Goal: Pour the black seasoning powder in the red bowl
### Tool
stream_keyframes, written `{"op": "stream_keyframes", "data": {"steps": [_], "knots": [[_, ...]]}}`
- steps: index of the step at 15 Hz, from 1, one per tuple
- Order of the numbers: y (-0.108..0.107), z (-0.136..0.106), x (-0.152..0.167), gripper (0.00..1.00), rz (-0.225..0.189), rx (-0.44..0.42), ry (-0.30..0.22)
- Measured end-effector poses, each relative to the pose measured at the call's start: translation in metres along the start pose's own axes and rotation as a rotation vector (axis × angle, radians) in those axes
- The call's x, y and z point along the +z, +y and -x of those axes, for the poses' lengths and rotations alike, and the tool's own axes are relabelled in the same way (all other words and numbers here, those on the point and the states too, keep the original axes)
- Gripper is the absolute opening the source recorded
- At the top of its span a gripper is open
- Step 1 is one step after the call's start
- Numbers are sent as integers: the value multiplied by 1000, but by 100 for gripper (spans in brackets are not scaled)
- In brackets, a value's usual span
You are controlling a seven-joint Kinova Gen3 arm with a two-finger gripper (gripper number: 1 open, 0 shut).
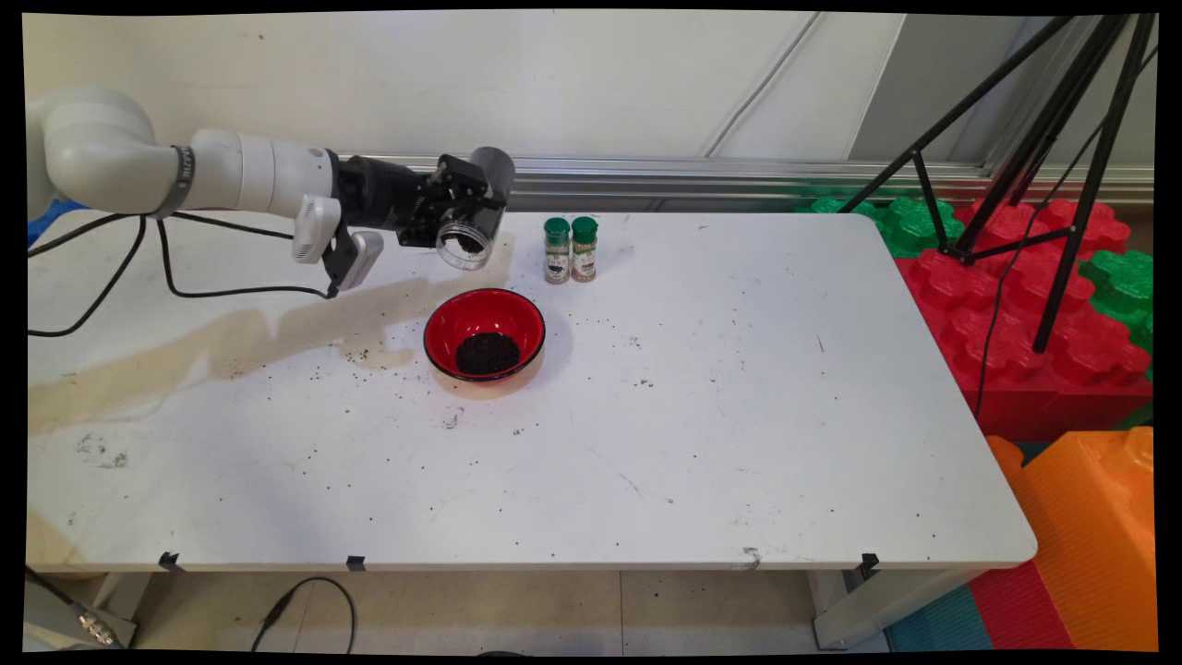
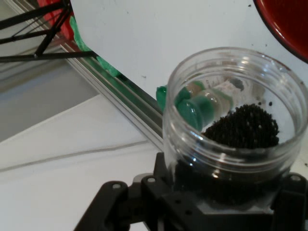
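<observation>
One red bowl [image 1: 484,333] stands on the one white table [image 1: 739,416]. Two spice bottles [image 1: 570,249] with green caps stand side by side just behind the bowl. One clear jar [image 1: 464,243] with dark grains inside hangs tipped above and behind the bowl's left side. One black tripod [image 1: 1043,139] stands far to the bowl's right, over the foam blocks.

The white robot arm [image 1: 231,171] reaches in level from the left, above the table's far left part. Its black two-finger gripper [image 1: 462,217] points right, fingers clamped around a clear plastic jar [image 1: 466,242] tipped sideways.
</observation>
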Motion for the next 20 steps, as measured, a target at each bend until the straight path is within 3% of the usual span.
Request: {"op": "stream_keyframes", "data": {"steps": [20], "knots": [[-3, -12, -2, 0, -33, 170, -9]]}}
